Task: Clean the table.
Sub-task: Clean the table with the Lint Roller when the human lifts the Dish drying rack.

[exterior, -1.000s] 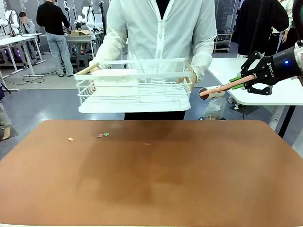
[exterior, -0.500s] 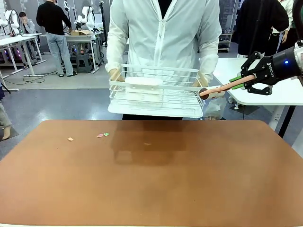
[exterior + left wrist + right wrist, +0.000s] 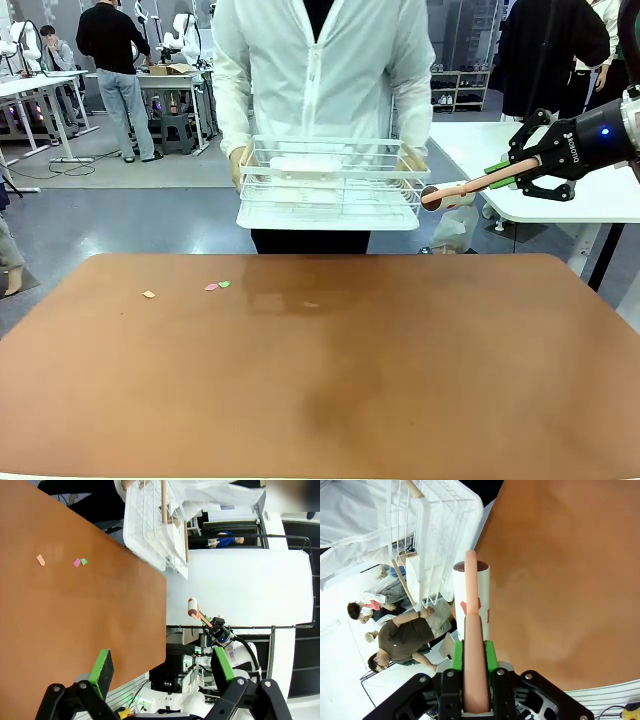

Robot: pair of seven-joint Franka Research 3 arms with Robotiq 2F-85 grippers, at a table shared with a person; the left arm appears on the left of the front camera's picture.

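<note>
— Any print you can read?
— Sideways white lettering on your right gripper (image 3: 505,168): "ROBOTIQ". The roller (image 3: 448,196) has red marks on its white sleeve, too blurred to read.
— Grips?
— Right jaws are clamped tight on the roller's pink handle, up by the table's (image 3: 320,380) far edge, toward its right corner. Your left gripper (image 3: 162,667) gapes wide, holding nothing.
— Hard to make out?
— Small scraps (image 3: 148,294) near the far left corner, too tiny to identify. The rack (image 3: 330,185) hides most of the person's hands. Table's near edge is cut off.
</note>
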